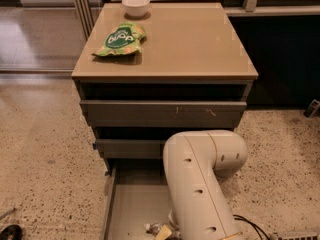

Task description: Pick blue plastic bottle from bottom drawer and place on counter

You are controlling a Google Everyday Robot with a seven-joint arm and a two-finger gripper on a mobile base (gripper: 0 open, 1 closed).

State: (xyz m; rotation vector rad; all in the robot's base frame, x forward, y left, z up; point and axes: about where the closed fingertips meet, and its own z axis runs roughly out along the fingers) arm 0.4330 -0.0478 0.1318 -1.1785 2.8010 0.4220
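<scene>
The bottom drawer is pulled open at the foot of the grey cabinet, and its flat grey floor shows on the left. My white arm reaches down into it and covers its right half. My gripper is low in the drawer at the picture's bottom edge, mostly hidden behind the arm. A small pale object lies right by it on the drawer floor; it may be the blue plastic bottle, mostly hidden. The tan counter is above.
A green snack bag and a white bowl sit on the counter's left and back. The two upper drawers stick out a little. Speckled floor lies on both sides. A cable trails at the lower right.
</scene>
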